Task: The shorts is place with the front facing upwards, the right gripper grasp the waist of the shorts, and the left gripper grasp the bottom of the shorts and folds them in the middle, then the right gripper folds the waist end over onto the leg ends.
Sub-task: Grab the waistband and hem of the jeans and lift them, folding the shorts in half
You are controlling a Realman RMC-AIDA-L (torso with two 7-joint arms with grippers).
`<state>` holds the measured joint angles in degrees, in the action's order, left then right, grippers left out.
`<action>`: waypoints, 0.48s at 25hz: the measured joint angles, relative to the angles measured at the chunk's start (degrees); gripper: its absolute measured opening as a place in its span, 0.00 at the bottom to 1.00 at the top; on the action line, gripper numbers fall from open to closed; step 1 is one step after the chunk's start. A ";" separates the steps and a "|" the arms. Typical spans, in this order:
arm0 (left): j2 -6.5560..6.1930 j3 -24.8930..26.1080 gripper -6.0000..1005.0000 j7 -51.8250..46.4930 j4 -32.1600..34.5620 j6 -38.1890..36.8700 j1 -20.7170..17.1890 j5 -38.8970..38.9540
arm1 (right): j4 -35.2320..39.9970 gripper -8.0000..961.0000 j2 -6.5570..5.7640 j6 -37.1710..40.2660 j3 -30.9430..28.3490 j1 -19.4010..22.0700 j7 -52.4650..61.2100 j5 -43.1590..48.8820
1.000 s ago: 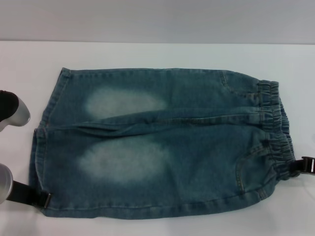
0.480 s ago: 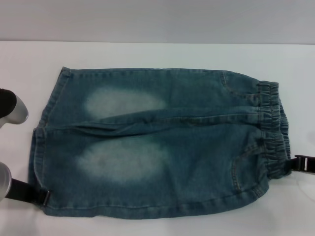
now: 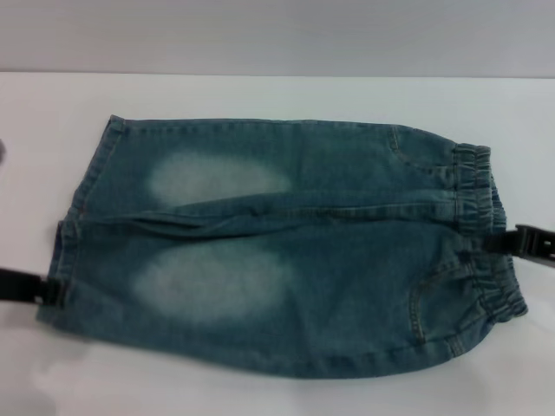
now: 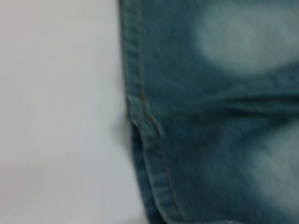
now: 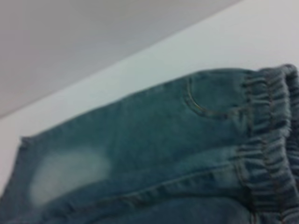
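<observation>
Head view: left gripper [image 3: 48,289] at leg ends [image 3: 62,260], fingers clamped on hem. Shorts [image 3: 277,247] lie front up across white table [image 3: 260,95], near edge raised. Right gripper [image 3: 503,241] at waist of the shorts [image 3: 481,225].

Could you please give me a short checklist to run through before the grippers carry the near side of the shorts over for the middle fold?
1. Right gripper at the waist of the shorts: ok.
2. Left gripper at the bottom of the shorts: ok.
3. Both jaws firmly closed on denim: cannot tell.
4. The shorts front side up, pockets showing: ok.
5. Far leg lying flat on the table: ok.
6. Fabric smooth along the centre seam: not ok, a ridge runs there.
</observation>
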<state>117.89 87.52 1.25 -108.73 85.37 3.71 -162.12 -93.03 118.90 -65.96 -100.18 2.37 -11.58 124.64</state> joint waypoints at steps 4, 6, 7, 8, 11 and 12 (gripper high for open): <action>0.08 4.16 0.04 1.37 0.48 -4.56 -0.08 1.68 | 5.76 0.01 0.00 0.52 -3.19 -1.63 -5.33 -9.57; 0.04 6.15 0.04 2.03 0.76 -5.95 0.06 3.17 | 10.77 0.01 -0.12 0.32 -5.14 -2.90 -8.41 -15.87; 0.02 7.21 0.04 2.33 0.91 -6.49 0.19 4.02 | 13.14 0.01 -0.19 0.01 -5.96 -3.68 -9.82 -18.24; 0.02 7.85 0.04 2.56 1.00 -6.77 0.34 4.81 | 14.88 0.01 -0.22 -0.37 -6.59 -4.26 -10.93 -19.65; 0.04 8.04 0.04 2.71 1.02 -6.91 0.53 5.68 | 14.44 0.01 -0.14 -0.58 -7.31 -4.22 -11.96 -17.95; 0.07 7.84 0.04 2.72 1.02 -6.92 0.58 5.76 | 12.37 0.01 -0.08 -0.42 -7.35 -3.62 -11.35 -15.31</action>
<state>117.96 95.36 3.96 -107.71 78.46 4.29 -156.36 -80.66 118.81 -66.38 -107.52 -1.25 -22.93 109.33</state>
